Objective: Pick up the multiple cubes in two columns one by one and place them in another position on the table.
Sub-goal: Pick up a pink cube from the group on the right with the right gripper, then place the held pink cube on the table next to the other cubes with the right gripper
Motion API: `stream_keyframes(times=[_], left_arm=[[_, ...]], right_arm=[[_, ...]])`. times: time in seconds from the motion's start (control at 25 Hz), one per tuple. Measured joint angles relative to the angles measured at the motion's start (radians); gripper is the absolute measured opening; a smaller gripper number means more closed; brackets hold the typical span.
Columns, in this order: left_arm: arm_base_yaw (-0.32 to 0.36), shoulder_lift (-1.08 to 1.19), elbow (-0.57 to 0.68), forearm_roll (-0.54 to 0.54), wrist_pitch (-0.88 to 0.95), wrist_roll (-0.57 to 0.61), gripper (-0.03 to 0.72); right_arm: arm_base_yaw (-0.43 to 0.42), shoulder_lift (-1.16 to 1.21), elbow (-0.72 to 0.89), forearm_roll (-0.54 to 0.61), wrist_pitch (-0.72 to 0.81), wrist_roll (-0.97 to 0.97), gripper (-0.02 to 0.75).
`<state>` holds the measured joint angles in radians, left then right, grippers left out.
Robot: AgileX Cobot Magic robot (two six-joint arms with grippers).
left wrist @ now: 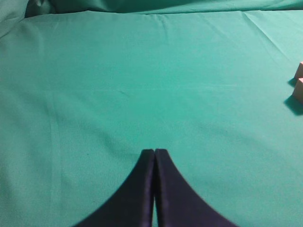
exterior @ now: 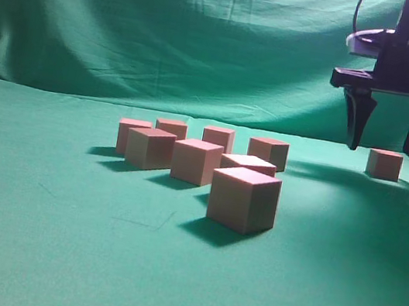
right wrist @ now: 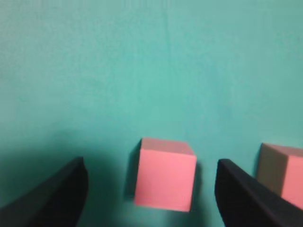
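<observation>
The green bench [exterior: 54, 253] carries the main cluster of cubes [exterior: 195, 159] at mid-frame, with two cubes [exterior: 384, 164] at the right edge. The right hand [exterior: 385, 144], at upper right, hangs open and empty above one of them. A grasp looks imminent; next it must close on the cube. The left hand [left wrist: 155, 153] is clenched, idle.

Green-clothed table [exterior: 31, 250] with 8 clustered cubes [exterior: 243, 199], 2 more cubes [exterior: 385, 164] far right.
</observation>
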<state>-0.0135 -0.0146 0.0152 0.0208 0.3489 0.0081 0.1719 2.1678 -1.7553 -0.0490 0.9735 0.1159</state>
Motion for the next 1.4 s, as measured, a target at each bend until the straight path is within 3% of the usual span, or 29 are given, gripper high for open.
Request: stream_keyframes(times=[0.28, 0.36, 0.4, 0.64, 1.08, 1.4], left_arm=[[0.0, 0.0, 0.0, 0.0, 0.0, 0.0, 0.0], [0.0, 0.0, 0.0, 0.0, 0.0, 0.0, 0.0], [0.0, 0.0, 0.0, 0.0, 0.0, 0.0, 0.0], [0.0, 0.0, 0.0, 0.0, 0.0, 0.0, 0.0], [0.0, 0.0, 0.0, 0.0, 0.0, 0.0, 0.0], [0.0, 0.0, 0.0, 0.0, 0.0, 0.0, 0.0]], right_arm=[[0.0, 0.037, -0.017, -0.011, -0.029, 0.0, 0.557], [0.0, 0.04, -0.018, -0.011, -0.036, 0.0, 0.494], [0.0, 0.045, -0.018, -0.011, -0.039, 0.0, 0.5], [0.0, 0.069, -0.019, -0.009, -0.036, 0.0, 0.261], [0.0, -0.088, -0.024, 0.008, 0.006, 0.0, 0.266], [0.0, -0.382, -0.025, 0.054, 0.22, 0.0, 0.266]])
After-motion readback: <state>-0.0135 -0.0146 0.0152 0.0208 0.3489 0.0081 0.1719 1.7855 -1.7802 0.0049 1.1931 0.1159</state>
